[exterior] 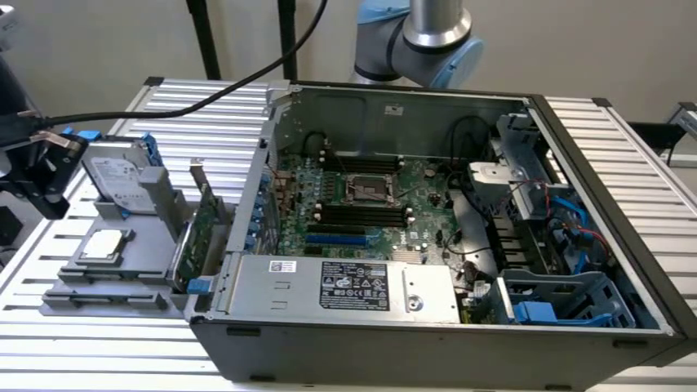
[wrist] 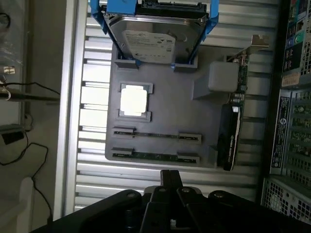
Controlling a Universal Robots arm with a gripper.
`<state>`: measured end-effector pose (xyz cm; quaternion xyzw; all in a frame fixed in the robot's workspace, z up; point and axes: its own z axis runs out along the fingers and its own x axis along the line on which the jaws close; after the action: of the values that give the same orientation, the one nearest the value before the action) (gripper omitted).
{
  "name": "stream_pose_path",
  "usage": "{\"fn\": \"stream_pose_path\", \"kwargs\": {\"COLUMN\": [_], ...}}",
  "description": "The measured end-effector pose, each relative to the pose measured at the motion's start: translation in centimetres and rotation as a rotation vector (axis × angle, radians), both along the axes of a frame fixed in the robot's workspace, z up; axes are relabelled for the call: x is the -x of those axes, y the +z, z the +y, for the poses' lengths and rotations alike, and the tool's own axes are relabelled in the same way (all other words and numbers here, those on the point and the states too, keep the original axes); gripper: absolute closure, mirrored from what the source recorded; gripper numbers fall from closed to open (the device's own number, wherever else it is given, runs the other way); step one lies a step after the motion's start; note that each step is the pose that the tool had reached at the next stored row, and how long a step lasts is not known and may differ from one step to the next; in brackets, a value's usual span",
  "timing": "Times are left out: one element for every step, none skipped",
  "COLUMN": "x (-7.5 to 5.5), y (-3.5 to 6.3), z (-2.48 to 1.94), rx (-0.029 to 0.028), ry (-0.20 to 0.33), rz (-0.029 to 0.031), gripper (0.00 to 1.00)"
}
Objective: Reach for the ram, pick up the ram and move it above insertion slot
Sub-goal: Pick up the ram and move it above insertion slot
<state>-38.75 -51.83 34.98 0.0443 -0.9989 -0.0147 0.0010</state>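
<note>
The arm (exterior: 436,37) rises behind the open computer case (exterior: 436,327), at about 12 o'clock in the exterior view. Its black wrist assembly (exterior: 38,167) sits far out at 9 o'clock, with a thick cable (exterior: 218,98) running to it. In the wrist view the claw (wrist: 170,177) hangs above the slatted counter (wrist: 92,170), just off the edge of the grey tray (wrist: 170,97). It holds nothing, and it is clenched.

The ram (wrist: 155,156) stands on edge in the tray's holder nearest the claw, apart from it. A second stick (wrist: 155,136) stands parallel just beyond. Seen from the exterior view, the tray sits at 9 o'clock of the case. The sticks are at its 6 o'clock end, a silver processor chip (exterior: 104,245) sits mid-tray, and a hard drive (exterior: 114,175) in a blue caddy leans at its 12 o'clock end.

The insertion slot (exterior: 354,216) is one of several parallel black sockets on the motherboard. It lies at 6 o'clock of the square processor socket (exterior: 365,188) and at 12 o'clock of a blue slot (exterior: 338,241).

An upright expansion card (exterior: 196,237) on the tray's 3 o'clock edge and the case's side wall (exterior: 256,175) stand between the tray and the sockets.
</note>
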Motion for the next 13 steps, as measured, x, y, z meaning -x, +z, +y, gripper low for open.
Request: {"fn": "stream_pose_path", "kwargs": {"x": [0.0, 0.0, 0.0, 0.0, 0.0, 0.0, 0.0, 0.0, 0.0, 0.0, 0.0, 0.0, 0.0], "y": [-0.06, -0.11, -0.16, -0.22, -0.27, -0.32, -0.37, -0.42, -0.46, -0.51, -0.56, -0.61, -0.66], "z": [0.0, 0.0, 0.0, 0.0, 0.0, -0.01, 0.0, 0.0, 0.0, 0.0, -0.01, 0.0, 0.0], "rx": [-0.0001, -0.0001, -0.0001, -0.0001, -0.0001, -0.0001, -0.0001, -0.0001, -0.0001, -0.0001, -0.0001, -0.0001, -0.0001], "ry": [0.018, 0.036, 0.054, 0.072, 0.09, 0.11, 0.128, 0.146, 0.164, 0.182, 0.2, 0.218, 0.236], "rz": [0.0, -0.0001, 0.0, -0.0001, -0.0001, 0.0, 0.0, 0.0, 0.0, 0.0, -0.0001, -0.0001, 0.0], "gripper": [0.89, 0.89, 0.89, 0.89, 0.89, 0.89, 0.89, 0.89, 0.89, 0.89, 0.89, 0.89, 0.89]}}
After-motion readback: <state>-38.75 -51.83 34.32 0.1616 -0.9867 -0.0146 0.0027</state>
